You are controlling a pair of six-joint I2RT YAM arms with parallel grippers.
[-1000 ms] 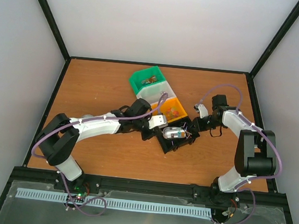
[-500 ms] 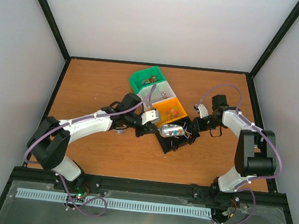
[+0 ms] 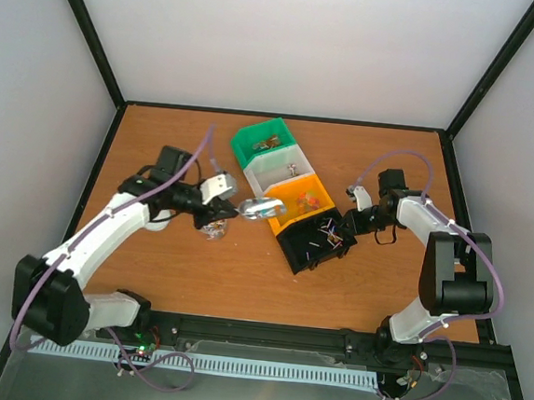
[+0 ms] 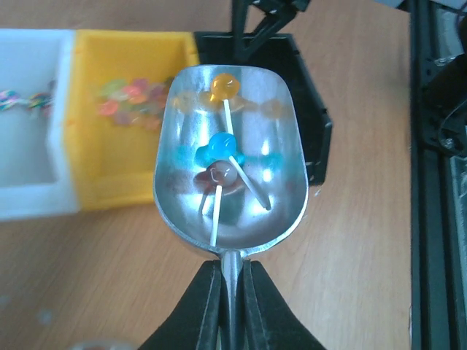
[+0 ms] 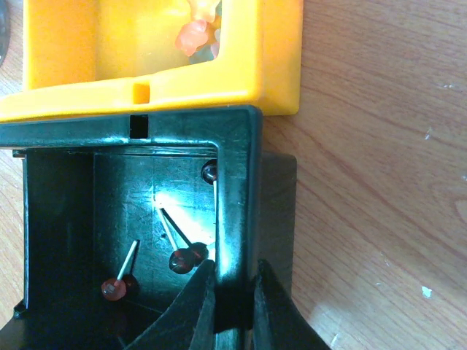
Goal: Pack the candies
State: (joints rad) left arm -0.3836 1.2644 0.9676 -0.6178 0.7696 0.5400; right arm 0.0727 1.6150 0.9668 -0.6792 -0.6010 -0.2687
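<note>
- The scoop [image 4: 182,197] is bare polished metal, mirror-bright, and it throws back coloured reflections of what lies in it.
- The lollipops [image 4: 219,149] in it have glossy, see-through heads on smooth, matt white sticks.
- The black bin [image 5: 233,182] is hard plastic, glossy enough to carry a white glare on its floor.
- The orange bin [image 5: 146,91] is smooth plastic with a soft satin sheen.
- The white bin [image 4: 36,197] is plain plastic and duller.
- The table [image 5: 365,182] shows smooth brown wood grain with a low sheen, flecked with small pale marks.
- The left gripper [image 4: 230,266] and right gripper [image 5: 233,277] have matt black fingers.
</note>
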